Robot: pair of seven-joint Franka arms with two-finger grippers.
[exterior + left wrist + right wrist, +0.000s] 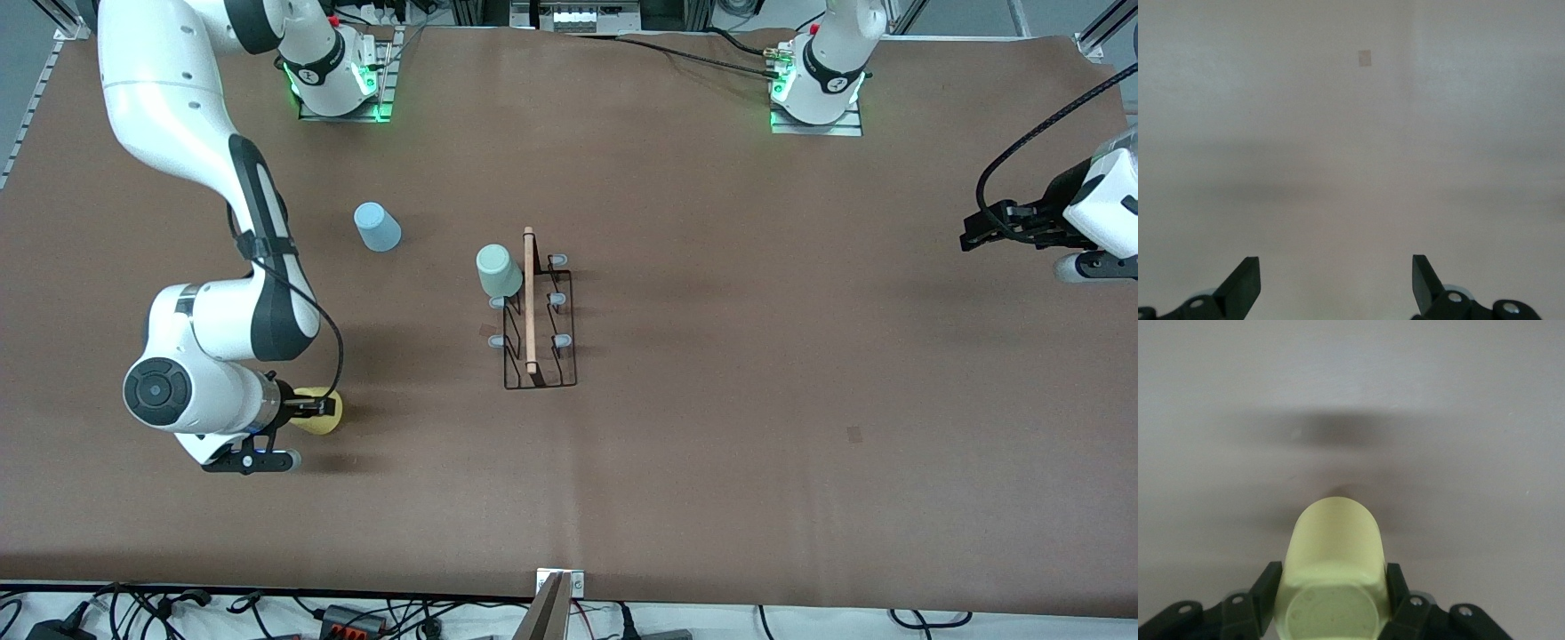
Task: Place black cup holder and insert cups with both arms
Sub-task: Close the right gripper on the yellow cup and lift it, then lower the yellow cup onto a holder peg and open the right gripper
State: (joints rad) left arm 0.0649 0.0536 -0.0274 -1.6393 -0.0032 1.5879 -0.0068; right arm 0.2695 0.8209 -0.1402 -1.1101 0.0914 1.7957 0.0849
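A brown table (711, 462) is holding the black cup holder (540, 320) at its centre, already placed, its wooden rod handle (530, 300) and long axis running from 12 to 6 o'clock in the front view. The mint green cup (499, 270) is sitting upside down on a prong at the rack's 10 o'clock corner. The light blue cup (378, 227) is standing upside down on the table at 10 o'clock from the rack. The right gripper (316, 408), at 8 o'clock from the rack, is clenching the yellow cup (322, 413) near its base, the cup upside down with its mouth pointing away from the wrist. Judging by this, the second cup's pickup is in hand; next it needs carrying to the rack and lowering over a free prong. The left gripper (978, 233) is waiting at 3 o'clock, jaws released, over bare table
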